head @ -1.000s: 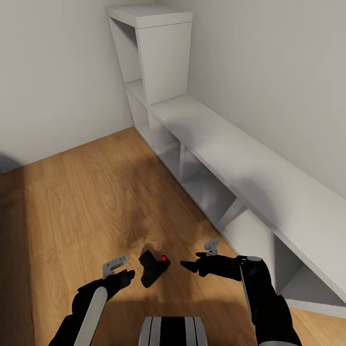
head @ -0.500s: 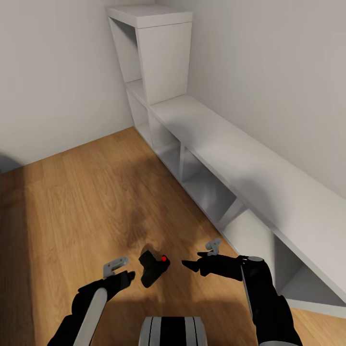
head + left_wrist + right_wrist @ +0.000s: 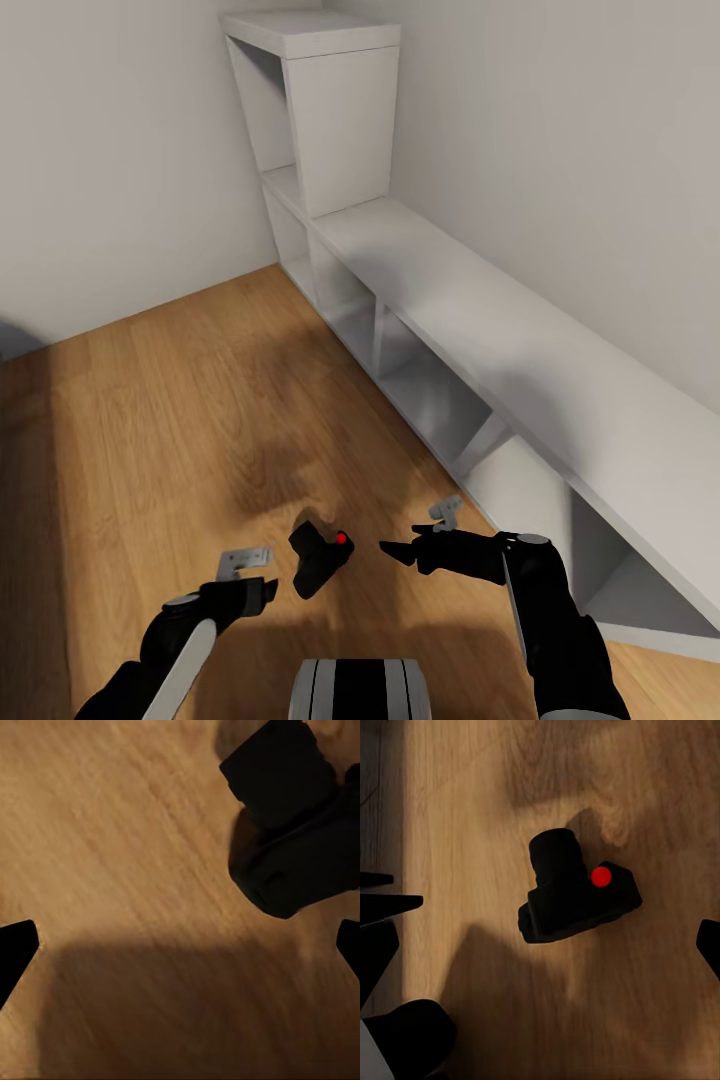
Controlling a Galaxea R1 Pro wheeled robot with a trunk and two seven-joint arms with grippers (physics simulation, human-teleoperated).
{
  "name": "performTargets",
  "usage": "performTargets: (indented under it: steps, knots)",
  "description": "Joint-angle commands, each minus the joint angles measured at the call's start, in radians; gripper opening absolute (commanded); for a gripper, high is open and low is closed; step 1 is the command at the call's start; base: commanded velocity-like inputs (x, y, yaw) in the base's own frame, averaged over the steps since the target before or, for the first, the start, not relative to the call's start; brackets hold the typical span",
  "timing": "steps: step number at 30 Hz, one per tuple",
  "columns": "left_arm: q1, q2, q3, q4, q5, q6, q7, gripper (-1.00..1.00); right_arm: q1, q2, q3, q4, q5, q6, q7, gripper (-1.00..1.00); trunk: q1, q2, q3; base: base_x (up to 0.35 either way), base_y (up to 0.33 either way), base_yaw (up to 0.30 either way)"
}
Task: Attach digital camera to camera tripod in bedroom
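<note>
1. You are at the pickup step: the digital camera (image 3: 320,555) lies on the wood plank floor (image 3: 150,420), red dot up, held by neither arm.
2. Your right gripper (image 3: 392,551) sits just beside the camera, on the side toward the white cube shelving (image 3: 420,300); its fingers are spread wide.
3. Your left gripper (image 3: 262,590) is near the camera's opposite side, also spread and empty.
4. Next, judge one gripper over the camera body, then close across it.
5. The tripod remains to be found.
</note>
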Motion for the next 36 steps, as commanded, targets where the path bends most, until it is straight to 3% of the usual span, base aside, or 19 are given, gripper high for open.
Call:
performTargets:
  steps: [1, 5, 11, 12, 14, 19, 25, 36]
  knots:
    - [-0.001, 0.008, -0.005, -0.001, 0.007, 0.001, 0.010, 1.00, -0.001, 0.001, -0.003, -0.001, 0.008, 0.006, 0.009, 1.00, 0.000, 0.000, -0.001, 0.000, 0.000, 0.000]
    - [-0.001, 0.040, -0.012, 0.000, -0.019, 0.002, 0.005, 1.00, -0.001, 0.001, -0.004, 0.001, 0.008, 0.008, 0.008, 1.00, 0.000, 0.000, -0.001, 0.000, 0.000, 0.000]
    - [-0.001, 0.055, -0.061, 0.001, -0.061, 0.001, -0.042, 1.00, -0.001, -0.006, -0.005, 0.001, 0.009, 0.013, 0.006, 1.00, 0.000, 0.000, -0.001, 0.000, 0.000, 0.000]
    - [-0.001, 0.057, -0.099, 0.003, -0.116, 0.001, -0.078, 1.00, -0.001, -0.022, -0.005, 0.000, 0.009, 0.015, 0.005, 1.00, 0.000, 0.000, -0.001, 0.000, 0.000, -0.019]
    - [-0.001, 0.055, -0.113, 0.005, -0.167, 0.000, -0.099, 1.00, -0.001, -0.030, -0.005, 0.000, 0.008, 0.016, 0.005, 1.00, 0.000, 0.000, -0.001, 0.000, 0.000, -0.073]
    - [-0.001, 0.051, -0.123, 0.009, -0.244, 0.000, -0.135, 1.00, -0.001, -0.036, -0.006, 0.000, 0.007, 0.024, 0.005, 1.00, 0.000, 0.000, -0.001, 0.000, 0.000, -0.182]
    - [-0.001, 0.049, -0.128, 0.024, -0.276, -0.002, -0.172, 1.00, -0.001, -0.038, -0.007, -0.001, 0.007, 0.031, 0.004, 1.00, 0.000, 0.000, -0.001, 0.000, 0.000, -0.212]
    - [-0.001, 0.050, -0.131, 0.031, -0.284, -0.002, -0.179, 1.00, -0.001, -0.038, -0.008, -0.002, 0.008, 0.034, 0.001, 1.00, 0.000, 0.000, -0.001, 0.000, 0.000, -0.030]
